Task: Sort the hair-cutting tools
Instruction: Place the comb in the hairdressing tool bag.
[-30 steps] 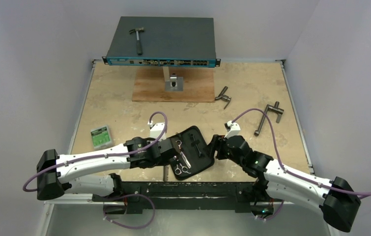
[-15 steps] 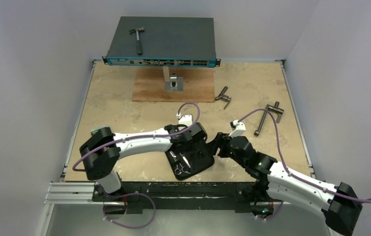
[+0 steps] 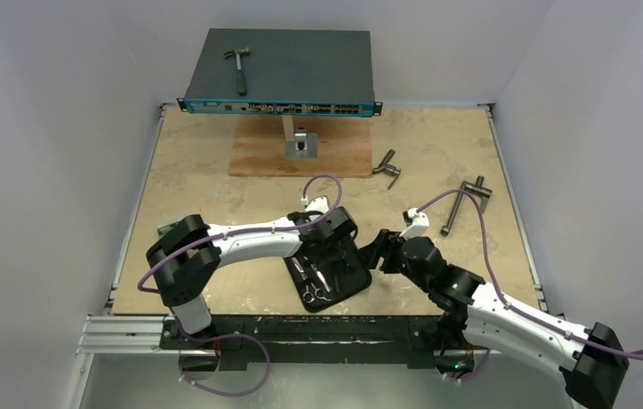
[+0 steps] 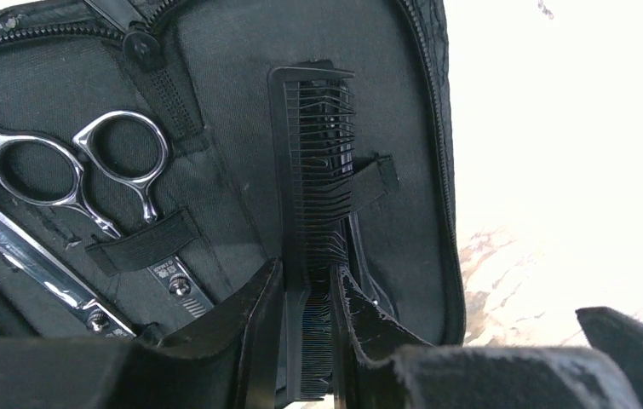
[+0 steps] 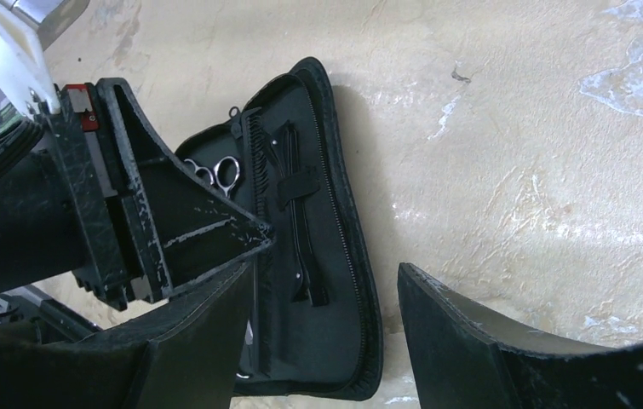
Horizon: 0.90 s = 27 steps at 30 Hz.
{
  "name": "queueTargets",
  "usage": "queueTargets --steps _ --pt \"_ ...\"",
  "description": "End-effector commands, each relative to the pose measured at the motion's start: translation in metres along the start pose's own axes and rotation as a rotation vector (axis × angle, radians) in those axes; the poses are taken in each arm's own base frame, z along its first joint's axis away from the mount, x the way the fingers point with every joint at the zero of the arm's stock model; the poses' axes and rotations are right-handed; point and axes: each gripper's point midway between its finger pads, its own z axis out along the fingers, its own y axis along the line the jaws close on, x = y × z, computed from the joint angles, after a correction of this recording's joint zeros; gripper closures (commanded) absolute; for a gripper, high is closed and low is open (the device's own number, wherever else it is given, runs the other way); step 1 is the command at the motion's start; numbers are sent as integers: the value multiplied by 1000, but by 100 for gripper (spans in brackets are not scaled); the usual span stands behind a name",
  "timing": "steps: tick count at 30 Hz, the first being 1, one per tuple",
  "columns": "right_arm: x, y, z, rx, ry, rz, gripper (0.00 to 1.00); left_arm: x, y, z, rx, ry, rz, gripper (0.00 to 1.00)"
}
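Beige desk (image 3: 215, 192): carrying the open case near the arms' bases, between the two arms.
Black case (image 3: 354, 274): lying open and flat, with the hair tools sitting inside it.
Right gripper (image 5: 326, 268): hovering just beside the case's right edge, jaws standing wide and holding nothing.
Left gripper (image 4: 307, 273): reaching into the case, jaws narrowed and pinching the comb's far end.
Black comb (image 4: 318, 153): lying straight in the case's right half, not tucked under the elastic strap (image 4: 375, 181).
Silver scissors (image 4: 122, 166): resting in the case's left half, strapped down and untouched.
Thin clip (image 5: 305, 256): seemingly lying just beside the comb under the strap, though it is too slim to be sure.
Step in hand: probably laying the comb in the case or lifting it out. Whether it is going in or coming out, I cannot tell.
Doing it well: keeping the comb low and flat, so the teeth are not snagging the strap. Bringing the right jaws down onto the case edge should help if the case starts dragging.
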Motion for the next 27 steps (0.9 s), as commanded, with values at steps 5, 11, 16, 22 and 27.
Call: queueTargets --steps 5,11,16,22,27 --pt "-24 9 -7 -11 -76 40 37 -2 0 9 14 14 -199 100" --pt "-24 7 -9 -9 -78 39 37 -3 10 6 19 -10 -278 100" --pt "-23 7 -8 -10 -79 40 37 1 8 8 30 9 -285 100" --pt "-24 7 -9 -9 -77 39 36 5 -8 13 57 49 -242 74" --pt "-24 6 -10 -7 -79 36 36 1 -11 5 59 45 -223 46"
